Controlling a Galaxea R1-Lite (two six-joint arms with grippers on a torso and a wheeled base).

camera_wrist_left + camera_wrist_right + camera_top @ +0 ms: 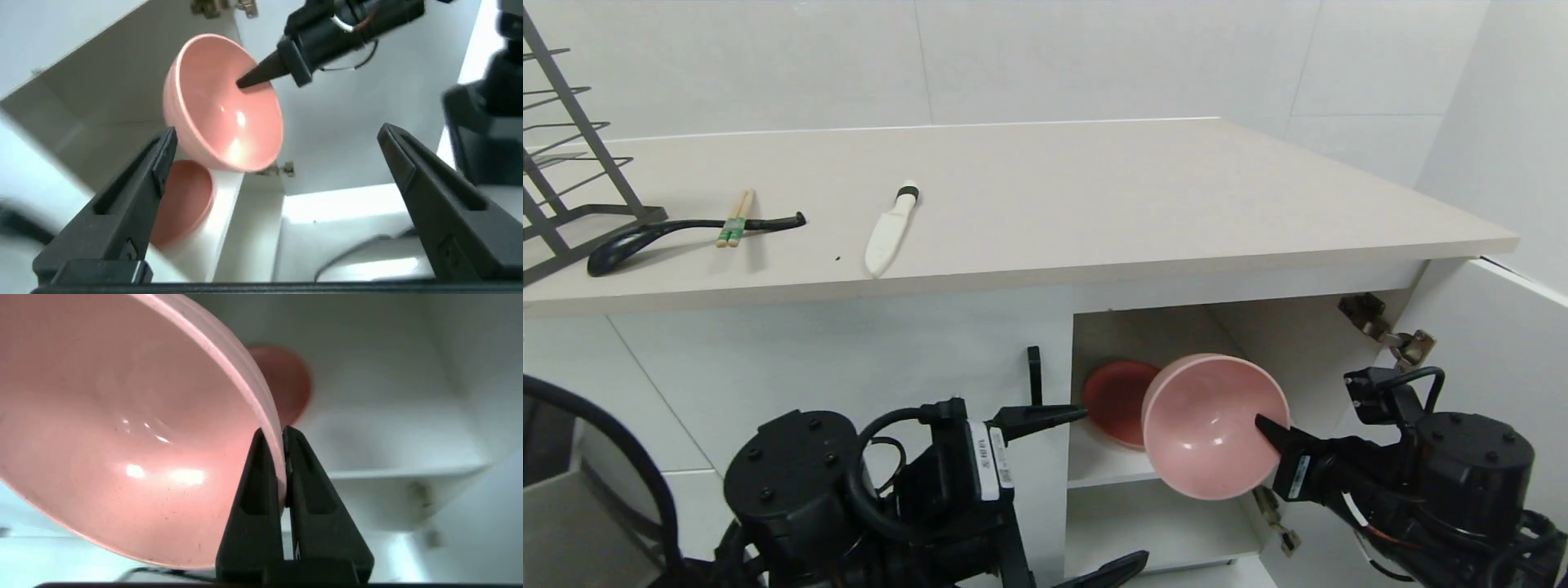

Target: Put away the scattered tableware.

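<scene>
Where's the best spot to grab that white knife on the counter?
Take the white knife near its slim black-banded end, coming straight down with the jaws across its narrow width. It lies flat and alone on the counter, so nothing blocks a top approach. The open left gripper is free; the right gripper holds the pink bowl.

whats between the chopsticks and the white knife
Head view: the handle end of the black ladle juts past the chopsticks toward the white knife; beyond it the counter is bare but for a speck.
</scene>
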